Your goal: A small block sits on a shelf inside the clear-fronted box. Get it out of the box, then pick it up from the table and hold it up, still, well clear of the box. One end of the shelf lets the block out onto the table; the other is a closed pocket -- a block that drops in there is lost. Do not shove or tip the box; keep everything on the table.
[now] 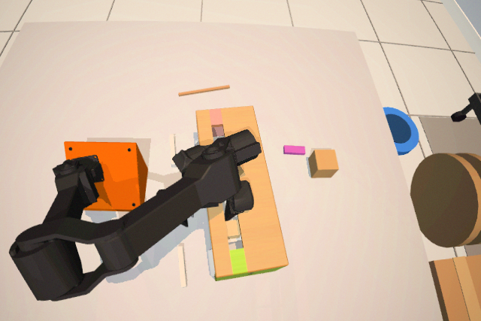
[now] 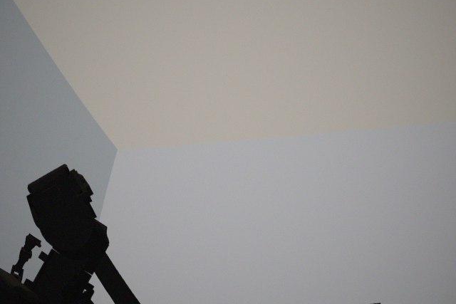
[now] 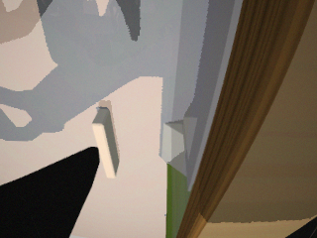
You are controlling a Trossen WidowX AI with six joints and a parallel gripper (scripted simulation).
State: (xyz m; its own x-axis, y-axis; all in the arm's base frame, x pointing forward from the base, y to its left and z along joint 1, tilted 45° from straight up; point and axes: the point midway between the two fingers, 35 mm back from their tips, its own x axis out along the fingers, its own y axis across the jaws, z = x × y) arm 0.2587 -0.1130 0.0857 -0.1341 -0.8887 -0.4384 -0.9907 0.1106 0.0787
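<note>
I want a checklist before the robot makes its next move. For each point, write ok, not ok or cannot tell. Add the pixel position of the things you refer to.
1. Gripper (image 1: 207, 214) open, nothing between its fingers: ok.
2. Box (image 1: 267, 228) standing upright on the table: ok.
3. Magenta bar (image 1: 294, 149) and wooden cube (image 1: 324, 162) on the table: ok.
4. Small block identified on the shelf: cannot tell; the arm (image 1: 163, 212) covers part of the box.
5. Small block held up, well clear of the box: not ok.
</note>
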